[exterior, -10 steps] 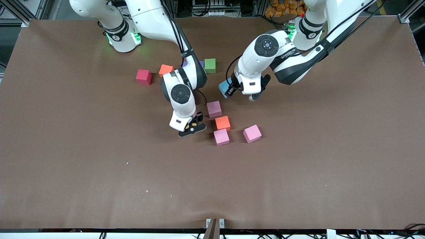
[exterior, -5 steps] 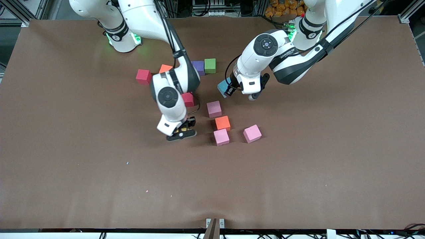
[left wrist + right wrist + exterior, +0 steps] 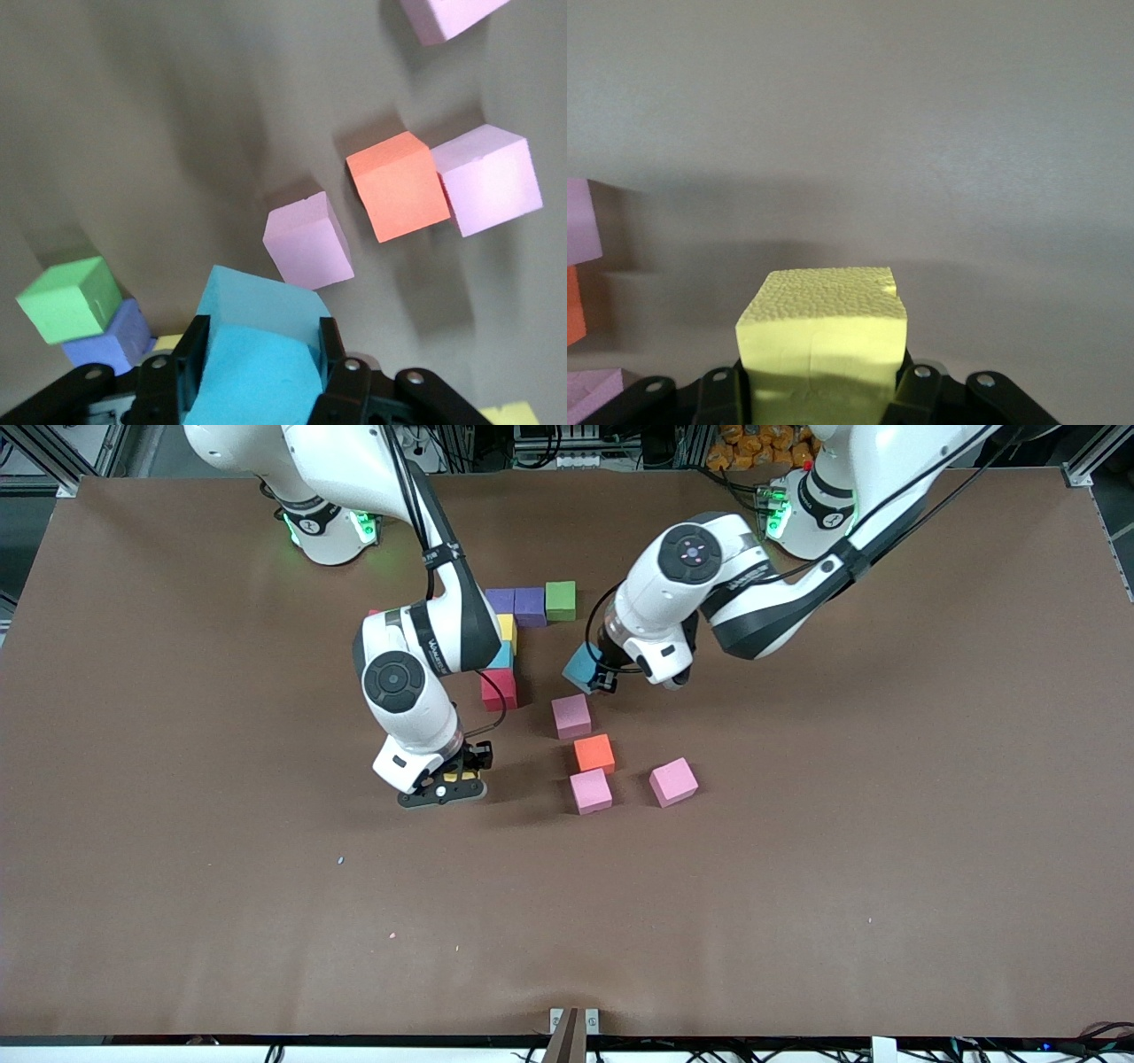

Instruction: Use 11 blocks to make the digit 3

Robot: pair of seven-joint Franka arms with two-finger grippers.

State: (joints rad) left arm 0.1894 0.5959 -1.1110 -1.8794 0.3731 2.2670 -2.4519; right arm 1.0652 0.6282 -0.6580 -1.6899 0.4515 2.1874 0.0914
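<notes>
My left gripper [image 3: 594,676] is shut on a blue block [image 3: 581,664], held well above the table beside a mauve block [image 3: 571,716]. In the left wrist view the blue block [image 3: 257,350] fills the jaws of the left gripper [image 3: 257,341]. My right gripper [image 3: 443,786] is shut on a yellow block [image 3: 453,777], low over bare table toward the right arm's end. The yellow block [image 3: 822,336] sits between the jaws of the right gripper [image 3: 824,376]. Two purple blocks [image 3: 516,602] and a green block [image 3: 560,600] form a row. Yellow [image 3: 507,629], blue [image 3: 503,657] and red [image 3: 499,689] blocks run down from it.
An orange block [image 3: 594,753] and two pink blocks [image 3: 591,790] [image 3: 673,781] lie nearer the front camera than the mauve one. A red block [image 3: 372,613] peeks out from under the right arm. Open brown table [image 3: 797,868] spreads toward the front camera.
The right arm has carried the yellow block away from the pink blocks toward its own end of the table, uncovering the block column. The left gripper has shifted slightly with its blue block.
</notes>
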